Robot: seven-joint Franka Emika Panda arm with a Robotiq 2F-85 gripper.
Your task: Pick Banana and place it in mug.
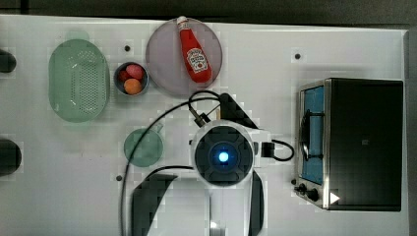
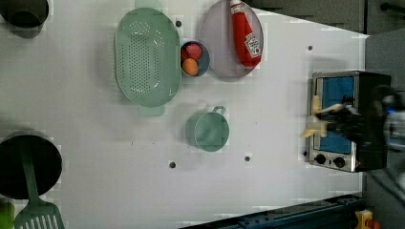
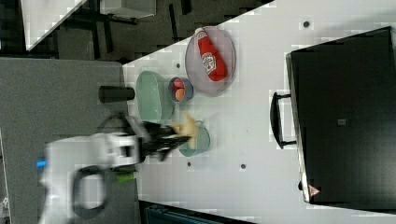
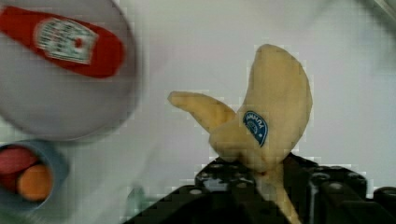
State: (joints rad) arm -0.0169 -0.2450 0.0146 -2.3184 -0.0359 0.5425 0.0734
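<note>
My gripper (image 4: 261, 184) is shut on the banana (image 4: 275, 107), a pale-yellow piece with a blue sticker that sticks out past the black fingers. The left view has the banana (image 2: 314, 125) hanging at the gripper (image 2: 334, 121), lifted above the table, in front of the toaster oven. In the right view the banana (image 3: 187, 125) is close to the rim of the muted-green mug (image 3: 198, 142), with the gripper (image 3: 175, 133) behind it. The mug (image 1: 143, 147) stands upright on the white table, to the top view's left of my arm, and looks empty (image 2: 208, 132).
A round plate (image 1: 164, 69) carries a red ketchup bottle (image 1: 195, 51). Beside it sit a small grey-blue bowl (image 1: 117, 78) of round fruits and a green perforated colander (image 1: 78, 81). A toaster oven (image 1: 364, 142) stands at the top view's right. A black pot (image 2: 28, 164) holds a spatula.
</note>
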